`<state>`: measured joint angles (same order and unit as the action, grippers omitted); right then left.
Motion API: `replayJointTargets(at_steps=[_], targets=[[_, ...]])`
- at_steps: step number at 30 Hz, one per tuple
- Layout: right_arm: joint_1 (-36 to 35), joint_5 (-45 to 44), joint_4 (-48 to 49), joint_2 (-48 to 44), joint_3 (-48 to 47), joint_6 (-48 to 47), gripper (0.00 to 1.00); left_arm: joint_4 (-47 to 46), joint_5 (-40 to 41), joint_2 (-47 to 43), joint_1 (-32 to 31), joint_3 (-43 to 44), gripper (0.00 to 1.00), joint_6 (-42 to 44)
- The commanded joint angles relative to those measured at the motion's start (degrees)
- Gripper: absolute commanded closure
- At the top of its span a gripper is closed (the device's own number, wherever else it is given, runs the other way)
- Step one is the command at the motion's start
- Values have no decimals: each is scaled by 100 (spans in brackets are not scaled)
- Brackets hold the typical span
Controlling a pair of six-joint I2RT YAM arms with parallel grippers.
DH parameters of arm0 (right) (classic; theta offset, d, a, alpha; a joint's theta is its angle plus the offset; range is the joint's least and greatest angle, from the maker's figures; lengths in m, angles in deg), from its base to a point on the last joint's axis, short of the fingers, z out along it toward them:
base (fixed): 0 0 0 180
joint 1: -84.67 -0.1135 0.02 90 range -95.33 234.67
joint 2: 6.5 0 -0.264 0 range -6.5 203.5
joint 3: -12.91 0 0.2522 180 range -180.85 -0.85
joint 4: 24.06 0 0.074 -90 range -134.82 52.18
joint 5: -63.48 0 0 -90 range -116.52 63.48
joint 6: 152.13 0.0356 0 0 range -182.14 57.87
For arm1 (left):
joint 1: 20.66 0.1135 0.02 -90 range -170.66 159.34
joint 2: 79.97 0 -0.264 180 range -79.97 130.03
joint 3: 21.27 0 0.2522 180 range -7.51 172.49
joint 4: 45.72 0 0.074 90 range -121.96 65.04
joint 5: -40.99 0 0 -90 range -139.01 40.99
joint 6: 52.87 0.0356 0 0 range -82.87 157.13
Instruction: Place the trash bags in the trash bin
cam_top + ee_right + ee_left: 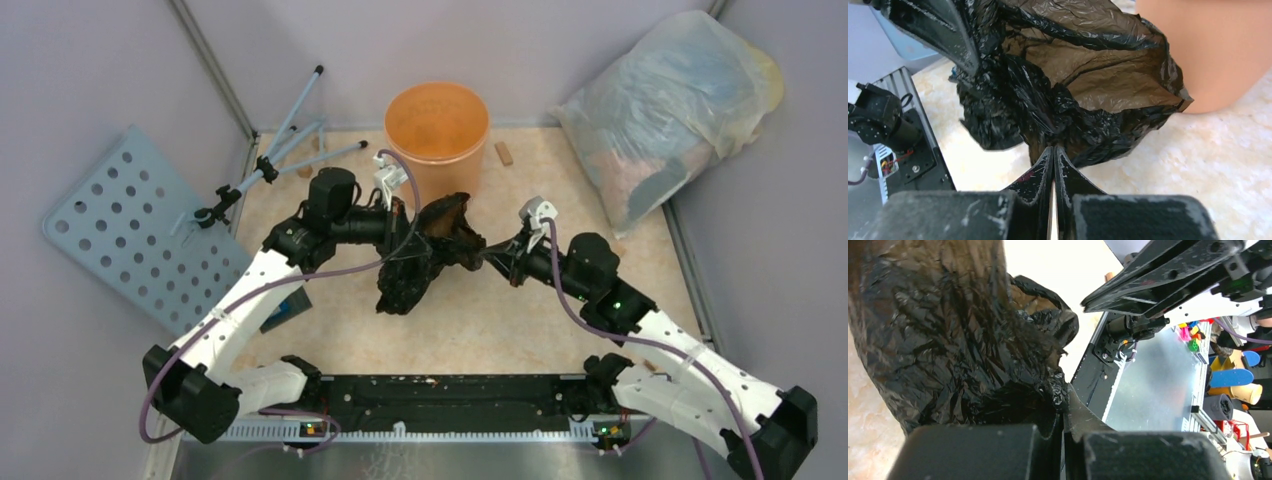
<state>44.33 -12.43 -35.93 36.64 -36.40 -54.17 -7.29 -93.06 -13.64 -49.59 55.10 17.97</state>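
Pale-walled cell around a beige marbled desk (520, 330). From above: black trash bag (430, 250) strung between left gripper (405, 228) and right gripper (497, 258), just in front of the orange trash bin (437, 125) and outside it, one crumpled end drooping toward the desk. Only from above: big translucent stuffed bag (670, 110) in the far right corner, perforated grey panel (130, 230) leaning at the left, tripod (290, 145) beside it.

From the left wrist: fingers pressed together, clamped on a bunched fold of glossy film.

From the right wrist: fingers likewise together, pinching a twisted fold at the bag's lower edge. Shows what neither other view does: bag mouth gaping, brownish see-through inside, bin wall just beside its far corner.

Contact between bag and desk impossible to tell.
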Motion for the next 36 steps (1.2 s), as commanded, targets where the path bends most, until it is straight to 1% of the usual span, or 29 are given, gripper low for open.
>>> replayJointTargets(at_steps=[1,5,9,12,16,19,22,25,29,32,36], targets=[[-58,338,1190,409,-5,40,100,243,-319,-2,19,360,100,340],[-71,320,1541,784,-44,138,100,376,-443,-6,19,389,100,473],[-105,479,1497,1148,-226,143,100,499,-523,7,22,469,100,589],[-218,410,1377,1209,-273,59,98,593,-550,36,23,570,100,659],[-238,-52,1195,957,-362,135,97,729,-613,92,16,641,100,790],[-238,-514,880,770,-618,190,100,838,-620,128,11,656,100,862],[-238,-803,647,800,-883,145,100,889,-646,118,2,647,100,910],[-236,-968,585,1021,-1060,182,100,912,-692,74,7,607,100,952],[-238,-453,626,1577,-1261,153,100,1026,-779,-28,-5,616,100,1081],[-236,-91,744,1940,-1308,144,100,1166,-807,-96,-41,646,100,1246],[-265,357,1021,2359,-1254,226,100,1149,-872,-131,-55,652,100,1250]])
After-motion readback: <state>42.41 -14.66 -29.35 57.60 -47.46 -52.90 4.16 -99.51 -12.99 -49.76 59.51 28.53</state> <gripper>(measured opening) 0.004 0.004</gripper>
